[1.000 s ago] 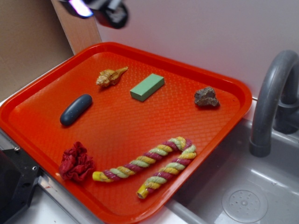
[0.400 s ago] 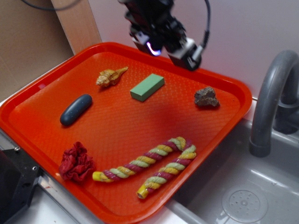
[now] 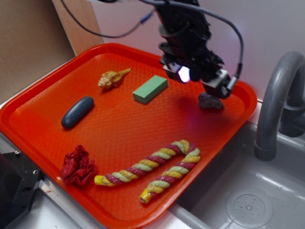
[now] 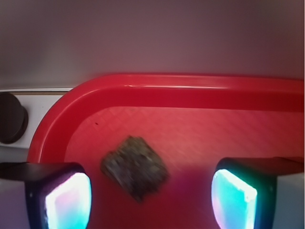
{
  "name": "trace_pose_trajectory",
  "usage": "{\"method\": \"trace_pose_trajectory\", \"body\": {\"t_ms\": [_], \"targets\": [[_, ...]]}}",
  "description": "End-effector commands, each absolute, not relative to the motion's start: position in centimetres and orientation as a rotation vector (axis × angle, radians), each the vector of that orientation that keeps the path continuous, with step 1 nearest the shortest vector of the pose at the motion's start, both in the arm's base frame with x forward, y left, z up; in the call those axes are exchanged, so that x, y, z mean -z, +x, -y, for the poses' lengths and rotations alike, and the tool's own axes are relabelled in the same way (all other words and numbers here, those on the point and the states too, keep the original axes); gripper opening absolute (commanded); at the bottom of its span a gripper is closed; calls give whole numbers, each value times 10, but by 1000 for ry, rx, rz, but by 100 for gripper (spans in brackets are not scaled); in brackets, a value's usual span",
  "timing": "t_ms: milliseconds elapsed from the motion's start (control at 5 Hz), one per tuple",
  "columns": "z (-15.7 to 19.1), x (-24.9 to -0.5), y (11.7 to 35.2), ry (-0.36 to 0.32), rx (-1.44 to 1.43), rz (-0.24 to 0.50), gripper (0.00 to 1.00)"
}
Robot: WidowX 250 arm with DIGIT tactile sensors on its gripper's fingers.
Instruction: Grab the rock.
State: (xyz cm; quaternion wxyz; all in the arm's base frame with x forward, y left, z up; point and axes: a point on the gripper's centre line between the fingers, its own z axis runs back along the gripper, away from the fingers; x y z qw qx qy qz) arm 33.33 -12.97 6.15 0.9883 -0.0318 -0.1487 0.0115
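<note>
Brown-grey rock (image 4: pixel 135 166) lies off-centre, nearer the left pad, between open jaws of gripper (image 4: pixel 151 195); uneven contact could flick it toward tray (image 4: pixel 190 93) rim.

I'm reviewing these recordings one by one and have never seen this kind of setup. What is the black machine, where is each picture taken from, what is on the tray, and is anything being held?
The black machine is a robot arm; its end effector has two lit fingers. One picture looks on from outside; the other comes from a camera on the arm's wrist, looking down between the fingers. An orange tray beside a sink carries a seashell, a green block, a dark oval pebble, a red cloth, a twisted rope and a rough rock. Nothing is held: the end effector is open, with the rock lying on the tray between the fingers, nearer the left one in the wrist view.
</note>
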Motion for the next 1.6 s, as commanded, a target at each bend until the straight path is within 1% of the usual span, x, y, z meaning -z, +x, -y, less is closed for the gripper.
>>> {"method": "trace_pose_trajectory", "body": {"t_ms": [0,200,400,600,800,1000,1200,1400], "targets": [[171,-54,345,-103,48,353,29],[164,-53,339,-43,41,366,0],[149,-62,332,19,33,382,0],[123,-96,322,109,-13,329,0],[89,-144,303,140,-86,288,0],[58,-188,272,125,-139,267,0],[35,-235,246,62,-198,272,0],[30,-268,235,12,-181,287,0]]}}
